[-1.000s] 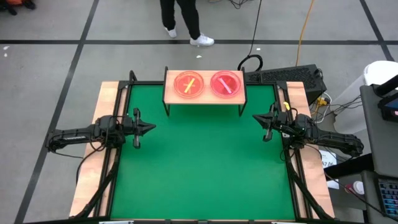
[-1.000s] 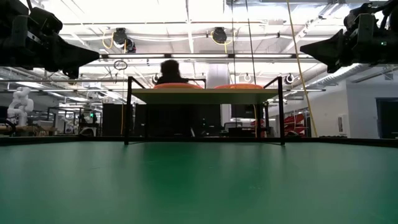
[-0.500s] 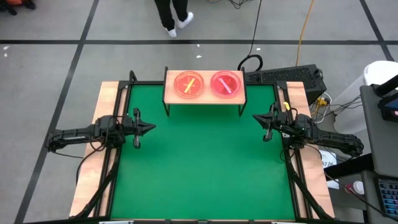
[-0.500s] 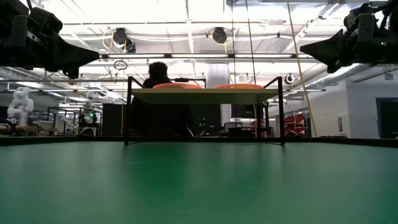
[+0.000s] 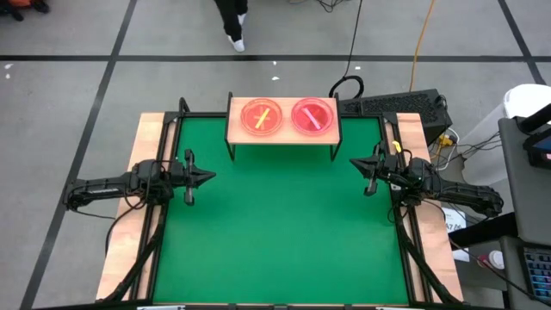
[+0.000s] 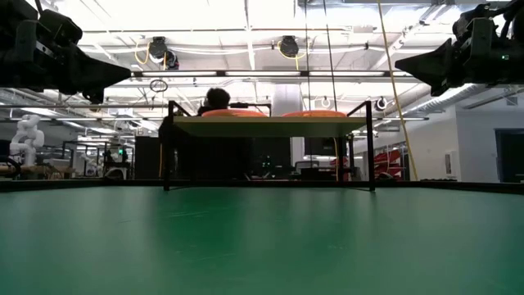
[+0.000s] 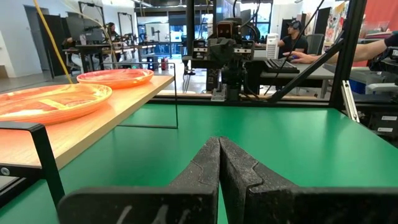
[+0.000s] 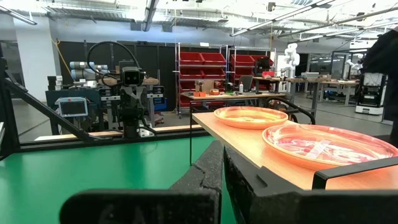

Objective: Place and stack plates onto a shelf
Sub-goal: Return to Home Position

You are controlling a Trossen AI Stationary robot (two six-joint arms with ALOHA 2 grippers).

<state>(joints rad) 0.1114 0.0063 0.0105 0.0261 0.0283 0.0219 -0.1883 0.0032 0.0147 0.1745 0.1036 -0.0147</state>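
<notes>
**Operator:** Where did things stand once I backed off?

**Observer:** You had the plates [image 5: 263, 117] on the shelf [image 5: 282, 135], in the upper middle of the high view. They sat in two stacks side by side, not touching. The left stack was orange on top and the right stack [image 5: 312, 116] was pinker. I could not count how many lay in each. The shelf stood at the top edge of the green tabletop [image 5: 275, 232].

**Operator:** And the arms?

**Observer:** You parked the left gripper [image 5: 209, 176] at mid-left and the right gripper [image 5: 354, 164] at mid-right. Both were raised above the tabletop, pointing inward, well apart from the shelf. I took that for the rest pose, pulled back so that nothing hung over the stacks. Your left fingers [image 7: 202, 168] were pressed together with nothing between them, and so were the right fingers [image 8: 208, 171].

**Operator:** Anything different from a second before?

**Observer:** Neither arm had shifted, nor had any plate. Only the person [image 5: 232, 21] at the top edge had walked further out of the frame.
</notes>
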